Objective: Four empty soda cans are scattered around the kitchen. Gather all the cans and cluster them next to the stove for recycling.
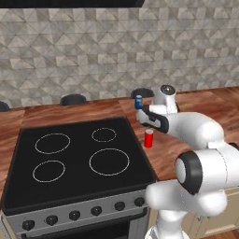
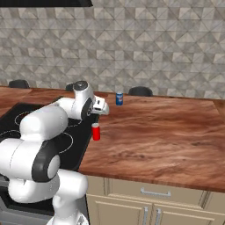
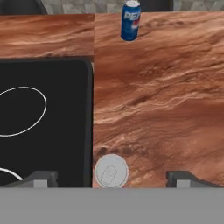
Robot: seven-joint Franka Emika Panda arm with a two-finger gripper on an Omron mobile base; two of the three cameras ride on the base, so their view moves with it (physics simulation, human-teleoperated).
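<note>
With its jaws spread wide and empty, the gripper (image 3: 109,179) hung above the red can (image 3: 111,171), which stood upright on the wood countertop (image 2: 167,132) just beside the stove's (image 1: 79,158) right edge, free of both fingertips (image 3: 41,178). Farther back from the stove, well apart from the red one, the blue can (image 3: 130,20) stood upright near the counter's rear edge. Judged as empty cans: very light, thin-walled, easy to dent or tip, smooth and a bit slippery. Best hold looked like mid-body, fingers on opposite sides, gentle squeeze, not the rim.
</note>
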